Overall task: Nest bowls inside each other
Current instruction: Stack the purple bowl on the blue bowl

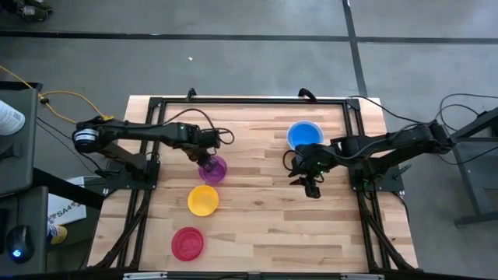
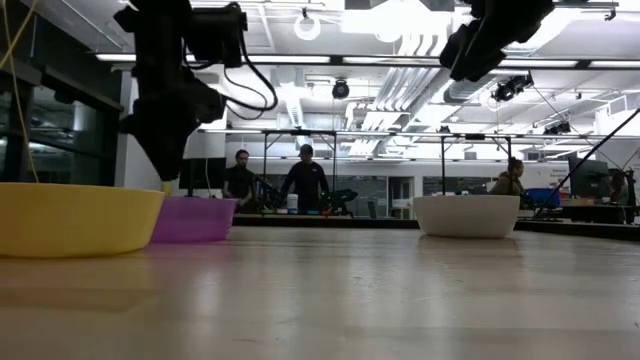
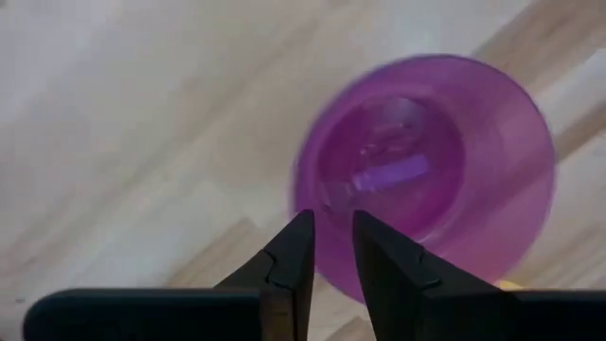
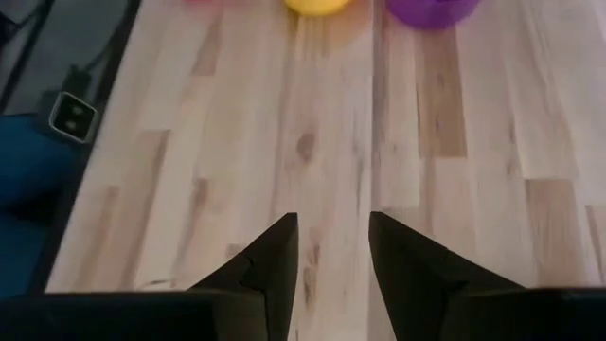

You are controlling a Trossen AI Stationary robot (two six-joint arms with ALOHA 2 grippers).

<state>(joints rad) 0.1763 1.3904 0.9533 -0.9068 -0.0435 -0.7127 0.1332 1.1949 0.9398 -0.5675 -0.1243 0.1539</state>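
Observation:
The purple bowl (image 1: 213,169) stands upright on the wooden table (image 1: 257,225). My left gripper (image 3: 331,220) hovers just over the bowl's far-left rim, pointing steeply down. Its fingers are open by a narrow gap and hold nothing. In the low view its tips (image 2: 165,175) stop a little above the purple bowl (image 2: 195,220). The yellow bowl (image 1: 203,200) and the red bowl (image 1: 187,243) stand nearer the front edge. A blue bowl (image 1: 305,134) sits at the far right, apparently inside the white bowl (image 2: 467,215). My right gripper (image 4: 331,223) is open over bare wood.
A black frame (image 1: 249,100) runs around the tabletop. Bare wood lies between the two arms and toward the front right (image 1: 311,241). People and desks show in the room beyond the far edge (image 2: 305,180).

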